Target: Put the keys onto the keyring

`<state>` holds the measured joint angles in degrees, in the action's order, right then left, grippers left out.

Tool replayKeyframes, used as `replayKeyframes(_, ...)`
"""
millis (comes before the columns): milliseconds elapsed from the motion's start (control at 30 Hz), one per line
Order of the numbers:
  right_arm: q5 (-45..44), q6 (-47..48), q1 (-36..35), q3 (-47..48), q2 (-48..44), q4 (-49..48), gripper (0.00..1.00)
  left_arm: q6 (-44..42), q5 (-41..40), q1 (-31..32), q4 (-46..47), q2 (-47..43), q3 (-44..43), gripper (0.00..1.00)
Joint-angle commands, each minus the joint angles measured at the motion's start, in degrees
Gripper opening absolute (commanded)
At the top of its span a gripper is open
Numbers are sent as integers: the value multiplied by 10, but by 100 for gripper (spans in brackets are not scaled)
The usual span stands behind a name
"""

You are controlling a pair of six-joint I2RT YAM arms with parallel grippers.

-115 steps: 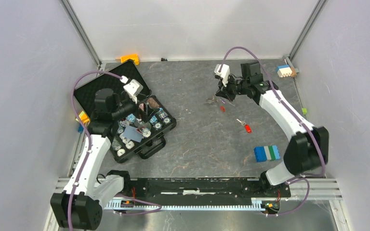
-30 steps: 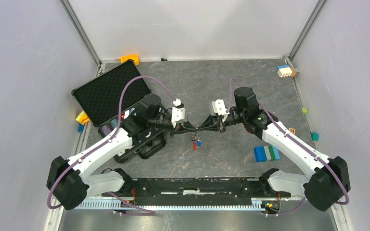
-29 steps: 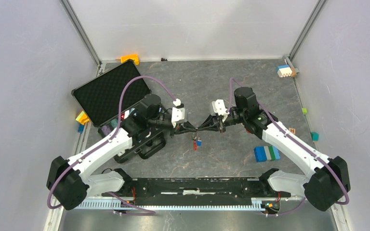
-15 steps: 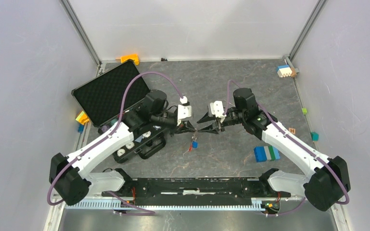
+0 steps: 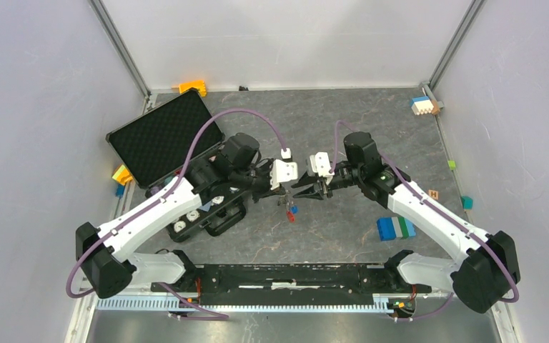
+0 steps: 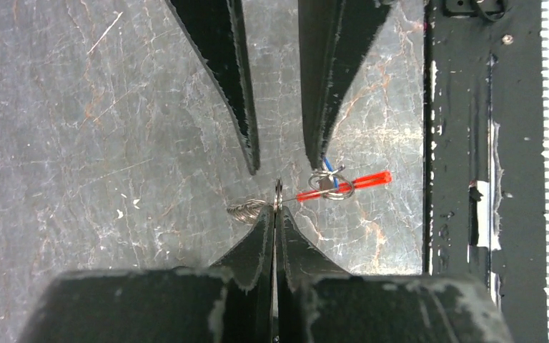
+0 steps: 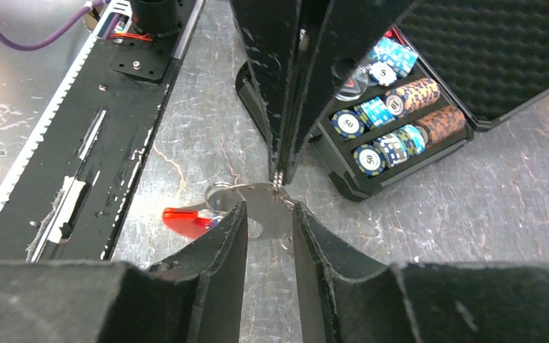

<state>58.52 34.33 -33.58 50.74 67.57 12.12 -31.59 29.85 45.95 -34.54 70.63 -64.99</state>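
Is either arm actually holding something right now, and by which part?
The left gripper pinches the keyring by the thin edge of its metal ring end. The right gripper, fingers open either side, holds nothing.

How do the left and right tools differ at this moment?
The left tool is shut, pinching the keyring by its metal ring; the right tool is open, its fingers apart on either side of that ring. The left tool reaches in from the poker chip case's side; the right tool from the opposite side. Both meet tip to tip at the keyring.
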Motion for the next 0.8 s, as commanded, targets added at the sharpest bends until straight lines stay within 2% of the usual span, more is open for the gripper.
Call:
replayKeyframes(0, 26, -18, -9, 22, 7, -14, 33, -29, -64, 19, -20, 12, -40, 2)
replayKeyframes(200, 9, -37, -15, 19, 15, -32, 26, -32, -81, 35, -23, 20, -47, 2)
replayKeyframes(767, -9, -51, -17, -3, 18, -68, 23, -22, -42, 35, 8, -3, -22, 2)
